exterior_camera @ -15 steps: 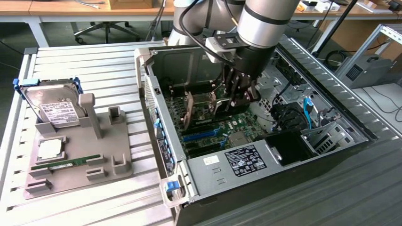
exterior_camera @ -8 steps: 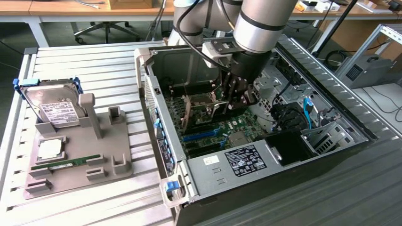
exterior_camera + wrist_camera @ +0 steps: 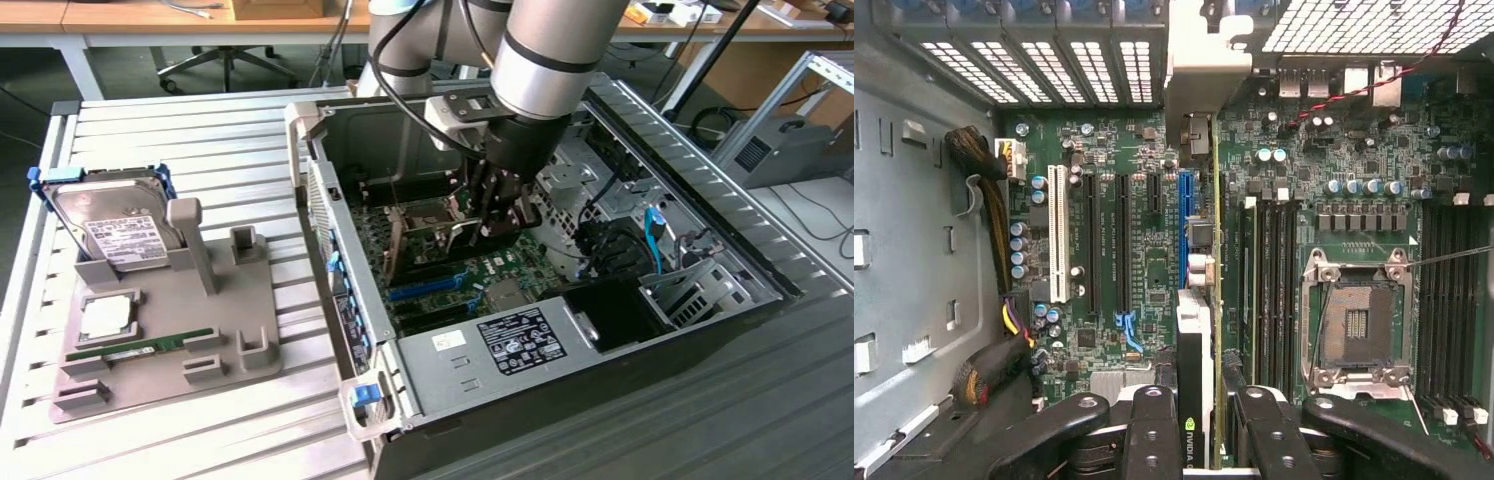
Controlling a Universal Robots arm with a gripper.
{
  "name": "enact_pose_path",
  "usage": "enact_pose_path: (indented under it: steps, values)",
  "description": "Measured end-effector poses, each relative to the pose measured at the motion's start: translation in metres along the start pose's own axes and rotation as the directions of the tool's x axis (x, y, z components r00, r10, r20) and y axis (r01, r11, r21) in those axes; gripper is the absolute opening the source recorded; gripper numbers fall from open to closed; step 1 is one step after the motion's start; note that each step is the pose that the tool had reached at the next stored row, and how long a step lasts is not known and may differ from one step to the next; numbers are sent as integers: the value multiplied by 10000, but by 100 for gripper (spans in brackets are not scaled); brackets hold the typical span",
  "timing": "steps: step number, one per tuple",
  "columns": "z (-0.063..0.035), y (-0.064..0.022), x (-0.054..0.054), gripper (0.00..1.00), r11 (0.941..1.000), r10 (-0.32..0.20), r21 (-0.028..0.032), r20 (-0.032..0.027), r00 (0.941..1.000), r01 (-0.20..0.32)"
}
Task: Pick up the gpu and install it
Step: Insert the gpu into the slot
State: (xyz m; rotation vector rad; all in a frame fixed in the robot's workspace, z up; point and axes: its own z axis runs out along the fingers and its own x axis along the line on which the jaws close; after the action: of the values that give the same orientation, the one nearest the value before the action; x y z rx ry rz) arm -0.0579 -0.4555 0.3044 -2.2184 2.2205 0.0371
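GPU (image 3: 1192,400) is inside the open PC case (image 3: 694,180), which is lying on its side on the slatted bench (image 3: 200,130), over toward the bench's edge on the exterior view's right. The gripper (image 3: 1206,440) has it from above, jaws pinching the card on both faces, so the black cooler side with the Nvidia logo and the green board edge sit squeezed between the fingers (image 3: 1154,430). The card stands on edge over the motherboard (image 3: 1144,250), running pretty much in line with the long blue slot (image 3: 1184,225), with the black slots on one side and the CPU socket (image 3: 1357,325) and memory slots on the other. Honestly can't tell if its bottom edge is touching the slot or just above it. Out near the bench's edge on the exterior view's left there's a grey holder (image 3: 254,320) with a hard drive (image 3: 120,235) propped up, a CPU chip (image 3: 107,317) lying flat and a slim green memory stick (image 3: 140,347) lying just beside the chip.
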Motion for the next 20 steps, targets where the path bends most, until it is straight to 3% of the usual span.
enact_pose_path:
  steps: [10,15,20]
  values:
    - [63,88,2,27,10000,0,21,2,10000,0]
    - [134,106,3,27,10000,-1,32,3,10000,1]
    - [136,108,3,27,10000,0,32,2,10000,0]
